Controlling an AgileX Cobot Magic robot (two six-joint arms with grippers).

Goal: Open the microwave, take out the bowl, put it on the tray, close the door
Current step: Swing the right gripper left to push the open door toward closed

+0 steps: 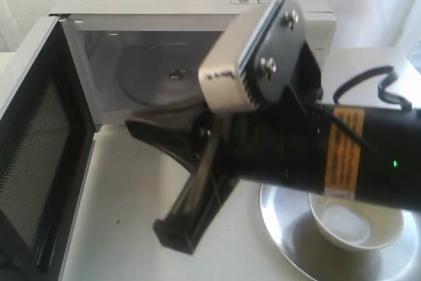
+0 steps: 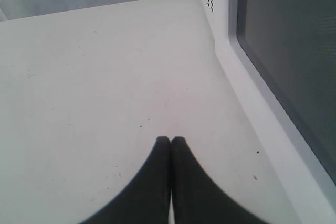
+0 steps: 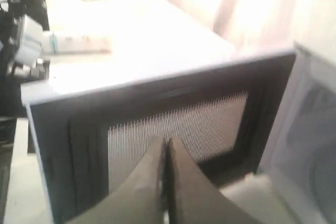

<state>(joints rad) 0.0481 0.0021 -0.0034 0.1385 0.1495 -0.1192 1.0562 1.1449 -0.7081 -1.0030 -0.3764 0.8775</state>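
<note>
The white microwave (image 1: pixel 197 4) stands at the back with its cavity bare. Its door (image 1: pixel 39 156) is swung wide open at the left, black mesh face inward. The cream bowl (image 1: pixel 358 225) sits in the steel tray (image 1: pixel 283 218) at the front right. My right gripper (image 1: pixel 172 236) hangs shut and holding nothing over the table between tray and door. In the right wrist view it (image 3: pixel 165 142) points at the door's mesh (image 3: pixel 173 124), a short way off. My left gripper (image 2: pixel 170 140) is shut and holding nothing, well above the table beside the door's outer face (image 2: pixel 283 51).
The right arm's black body with an orange label (image 1: pixel 342 156) crosses above the tray and hides part of the microwave's front. The glass turntable (image 1: pixel 158 74) lies inside the cavity. White table (image 1: pixel 131 182) spreads in front of the oven.
</note>
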